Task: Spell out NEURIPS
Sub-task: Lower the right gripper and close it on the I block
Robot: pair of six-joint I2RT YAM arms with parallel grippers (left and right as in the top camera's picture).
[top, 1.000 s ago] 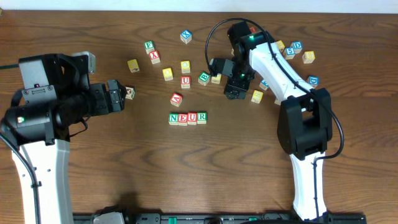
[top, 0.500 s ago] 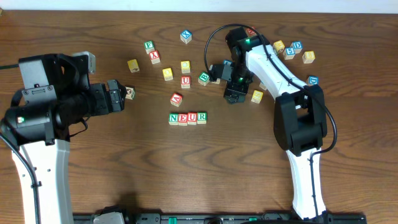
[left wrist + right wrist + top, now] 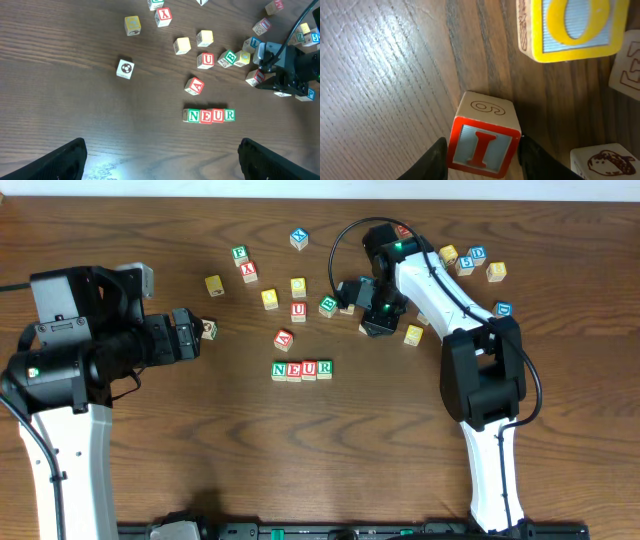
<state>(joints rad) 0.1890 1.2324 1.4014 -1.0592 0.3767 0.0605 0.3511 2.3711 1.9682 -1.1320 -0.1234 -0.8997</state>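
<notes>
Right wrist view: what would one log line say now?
row: NEUR set | right end effector: closing on I cube | left end effector: open, empty

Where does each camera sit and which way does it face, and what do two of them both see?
Overhead: fixed above the table, looking straight down; both arms show, with left tool and right tool.
Left wrist: on the left arm, looking down at scattered cubes; its open fingers show at the bottom corners.
Right wrist: close over the wood, facing the I cube, its own fingers at both sides.
Shared: overhead and left wrist both show the NEUR row.
</notes>
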